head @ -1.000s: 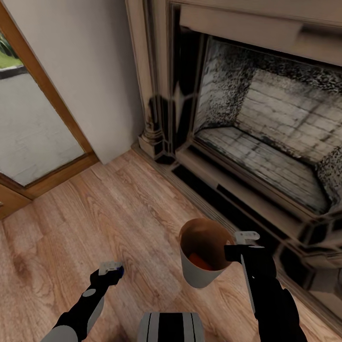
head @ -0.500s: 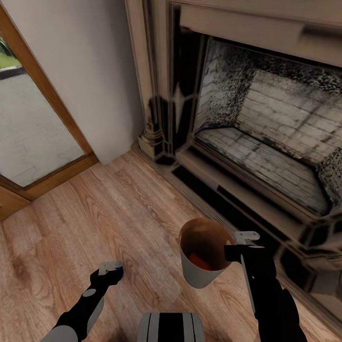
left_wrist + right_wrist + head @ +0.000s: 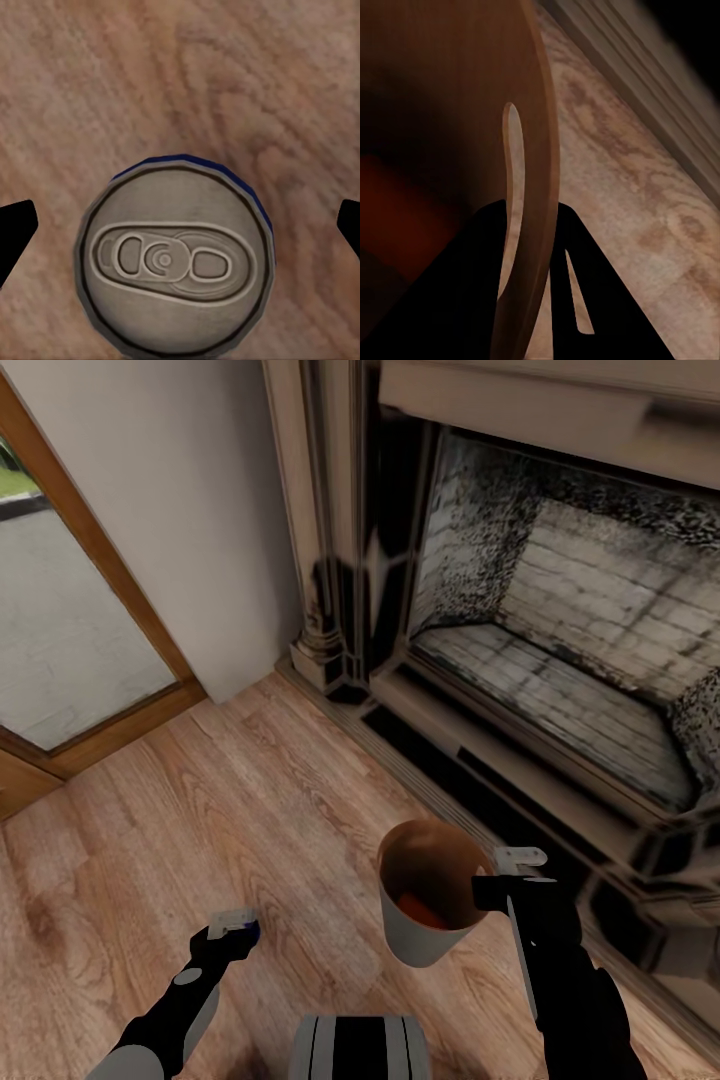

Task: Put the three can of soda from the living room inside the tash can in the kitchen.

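We stand in the living room on its light wood plank floor (image 3: 250,800), facing a fireplace (image 3: 560,650) with a pale brick interior and dark-streaked surround that rises ahead of our right arm. Ahead of our left arm, past a plain grey wall (image 3: 190,510), runs a wood-framed glass door (image 3: 70,620) with grey paving outside.

Our right gripper (image 3: 500,880) holds the tash can (image 3: 425,940) off the floor, just to its inner side. In the right wrist view the brown rim wall (image 3: 536,150) passes edge-on between the two dark fingers (image 3: 472,285), one inside the bin and one outside, so we are pinching the wall. The bin sits upright, white-grey outside and brown inside, between our two arms and nearer the right one. Down in its bottom lies an orange can of soda (image 3: 418,910), seen as a dim red-orange patch (image 3: 397,202) beside the inner finger; we cannot tell whether a second one lies with it.

Our left gripper (image 3: 236,925) hangs low over the planks, well apart from the bin. The dark blue can of soda (image 3: 174,259) stands upright directly under it, silver top and pull tab facing the wrist camera, blue side just peeking past the rim. The two fingertips (image 3: 15,229) stand spread wide to either side of the can, clear of it.
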You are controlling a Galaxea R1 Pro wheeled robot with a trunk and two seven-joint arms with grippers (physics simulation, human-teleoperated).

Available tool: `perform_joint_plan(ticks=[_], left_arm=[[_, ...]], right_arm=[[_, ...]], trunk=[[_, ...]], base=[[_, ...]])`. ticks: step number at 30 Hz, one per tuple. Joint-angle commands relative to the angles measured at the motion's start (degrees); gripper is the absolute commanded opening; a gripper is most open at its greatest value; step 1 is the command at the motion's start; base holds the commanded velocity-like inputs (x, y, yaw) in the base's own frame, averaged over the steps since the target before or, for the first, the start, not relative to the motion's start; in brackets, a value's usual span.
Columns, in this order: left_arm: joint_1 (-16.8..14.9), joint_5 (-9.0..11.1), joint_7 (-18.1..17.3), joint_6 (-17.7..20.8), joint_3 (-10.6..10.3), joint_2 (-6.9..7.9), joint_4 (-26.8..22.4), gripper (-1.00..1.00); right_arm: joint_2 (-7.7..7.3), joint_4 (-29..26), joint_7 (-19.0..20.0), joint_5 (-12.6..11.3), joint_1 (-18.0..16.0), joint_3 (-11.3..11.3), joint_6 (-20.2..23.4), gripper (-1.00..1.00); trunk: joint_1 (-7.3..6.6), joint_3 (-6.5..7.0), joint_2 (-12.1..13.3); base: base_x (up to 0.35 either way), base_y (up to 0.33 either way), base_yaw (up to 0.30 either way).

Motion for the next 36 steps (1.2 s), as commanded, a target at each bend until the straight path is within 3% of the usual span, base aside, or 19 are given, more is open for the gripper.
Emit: perform_joint_plan(ticks=[1,17,18,24,36], left_arm=[[0.0,0.0,0.0,0.0,0.0,0.00,0.0,1.00],[0.0,0.0,0.0,0.0,0.0,0.00,0.0,1.00],[0.0,0.0,0.0,0.0,-0.1,0.00,0.0,-1.00],[0.0,0.4,0.0,-3.2,0.1,0.00,1.7,-1.00],[0.0,0.2,0.0,-3.8,0.1,0.00,2.5,-1.00]], right_arm=[[0.01,0.0,0.2,-1.1,0.0,0.0,0.1,-1.00],[0.01,0.0,0.2,-1.1,0.0,0.0,0.1,-1.00],[0.01,0.0,0.1,-1.1,0.0,0.0,0.1,-1.00],[0.08,0.1,0.1,-1.0,0.0,0.0,0.1,-1.00],[0.09,0.1,0.1,-1.0,0.0,0.0,0.1,-1.00]], trunk=[[-0.01,-0.09,0.0],[-0.01,-0.90,0.0],[-0.01,-0.90,0.0],[-0.01,-0.90,0.0],[-0.01,-0.90,0.0]], base=[[0.000,0.000,0.000],[0.000,0.000,0.000],[0.000,0.000,0.000],[0.000,0.000,0.000],[-0.024,0.000,0.000]])
